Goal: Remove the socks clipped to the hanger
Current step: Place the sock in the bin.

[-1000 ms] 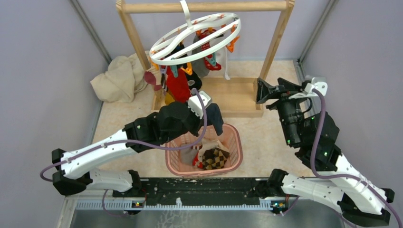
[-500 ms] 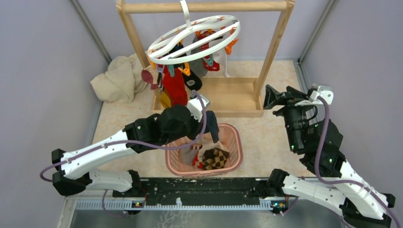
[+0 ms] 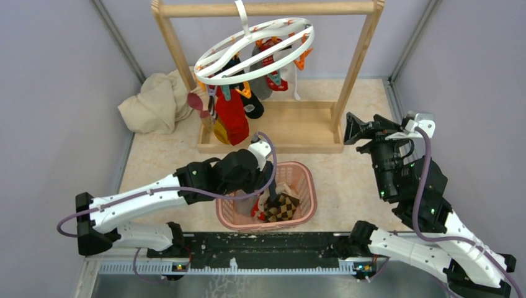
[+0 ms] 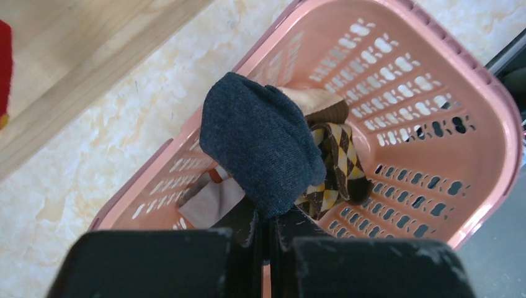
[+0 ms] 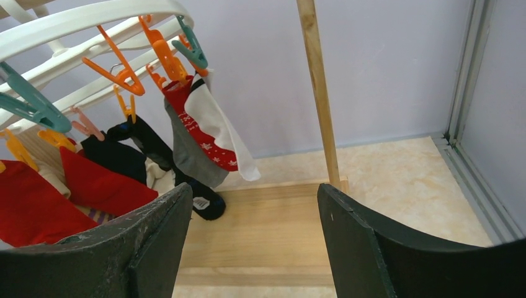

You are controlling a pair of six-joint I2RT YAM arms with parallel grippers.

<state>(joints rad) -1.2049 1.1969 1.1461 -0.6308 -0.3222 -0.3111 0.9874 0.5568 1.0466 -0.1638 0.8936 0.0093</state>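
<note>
The white ring hanger (image 3: 254, 51) hangs tilted from the wooden rail, with orange and teal clips (image 5: 161, 53). Several socks hang from it: red (image 3: 231, 117), black, grey, and a red-and-white one (image 5: 205, 133). My left gripper (image 3: 268, 186) is shut on a dark grey sock (image 4: 260, 139) and holds it inside the pink basket (image 3: 307, 186), above a brown-and-yellow checked sock (image 4: 335, 164). My right gripper (image 3: 352, 129) is open and empty, to the right of the hanger and facing it, with the wooden base (image 5: 267, 230) between its fingers.
The wooden rail frame (image 3: 360, 56) has uprights on both sides and a flat base (image 3: 304, 127). A beige cloth heap (image 3: 152, 102) lies at the back left. The walls close in on both sides.
My left gripper has gone down and toward me with the dark grey sock, from beside the hanger into the basket. The hanger has swung slightly. My right gripper has drawn back to the right.
</note>
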